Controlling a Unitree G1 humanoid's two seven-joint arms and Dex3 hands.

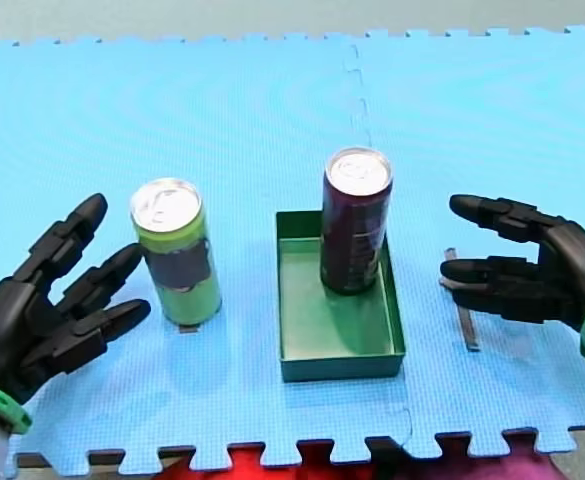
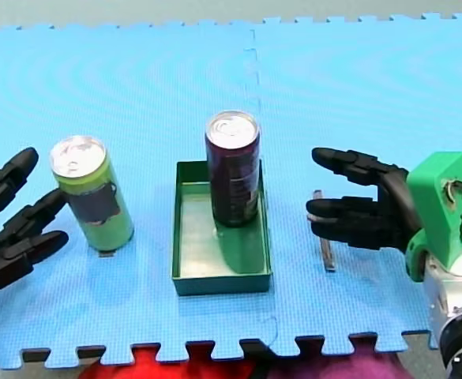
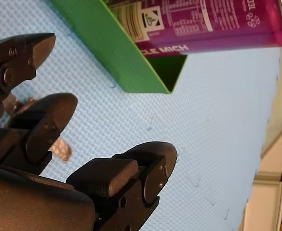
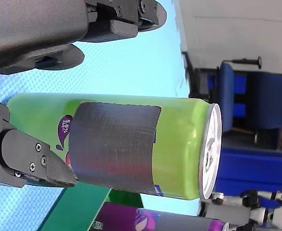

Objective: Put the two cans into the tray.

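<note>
A green can (image 1: 177,250) with a dark patch on its label stands upright on the blue foam mat, left of the green tray (image 1: 340,345). My left hand (image 1: 112,265) is just left of this can, fingers pointing at it; I cannot tell whether a fingertip touches it. In the second wrist view the green can (image 4: 131,144) lies between black fingers (image 4: 30,163) with a gap on the upper side only. A purple can (image 1: 355,225) stands upright in the tray's far end. My right hand (image 1: 464,250) is right of the tray, holding nothing.
Thin strips of brown tape lie on the mat under the right hand. The mat's jigsaw front edge (image 1: 302,450) runs close below the tray, with red and purple cloth beyond it. A seam (image 1: 357,90) crosses the far mat.
</note>
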